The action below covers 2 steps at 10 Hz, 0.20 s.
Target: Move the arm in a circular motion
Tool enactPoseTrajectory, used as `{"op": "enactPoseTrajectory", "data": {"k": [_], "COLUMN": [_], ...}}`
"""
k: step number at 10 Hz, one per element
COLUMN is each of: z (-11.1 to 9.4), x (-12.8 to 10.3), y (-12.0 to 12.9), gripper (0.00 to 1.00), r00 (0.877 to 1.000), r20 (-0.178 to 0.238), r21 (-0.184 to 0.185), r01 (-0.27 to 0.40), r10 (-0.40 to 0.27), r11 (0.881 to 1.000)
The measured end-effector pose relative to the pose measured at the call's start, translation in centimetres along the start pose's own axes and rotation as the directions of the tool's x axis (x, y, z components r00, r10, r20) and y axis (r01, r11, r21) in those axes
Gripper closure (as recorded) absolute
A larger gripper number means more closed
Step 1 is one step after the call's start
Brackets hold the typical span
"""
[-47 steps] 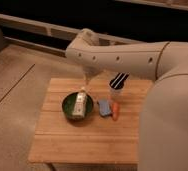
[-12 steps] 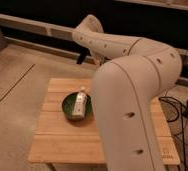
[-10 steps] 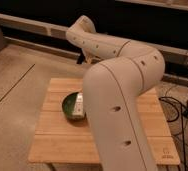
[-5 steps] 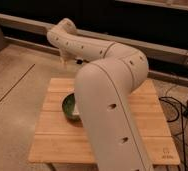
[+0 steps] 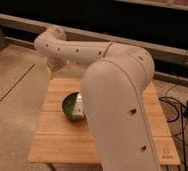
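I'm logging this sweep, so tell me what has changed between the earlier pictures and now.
The arm has swung from the right side of the view across to the left, its far joint now past the table's back-left corner. It now hides the cup and the items that lay right of the green bowl. The gripper is partly in view below that joint. Nothing was picked up or released; the bowl and table stayed put.

The arm (image 5: 112, 95) is built of thick, smooth cream-white tubular segments joined by bulbous rounded joints, with small dark round holes dotted along them. The gripper (image 5: 51, 67), below the far elbow at upper left, is barely made out.
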Motion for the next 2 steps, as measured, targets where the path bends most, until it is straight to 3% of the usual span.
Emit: {"op": "enactPoseTrajectory", "data": {"k": [2], "z": [-0.4], "x": [3.3], "y": [-1.6], "gripper": [0.35], "r00": [0.999], "r20": [-0.049], "r21": [0.041], "r01": [-0.014], "r10": [0.016], "r11": [0.999]}}
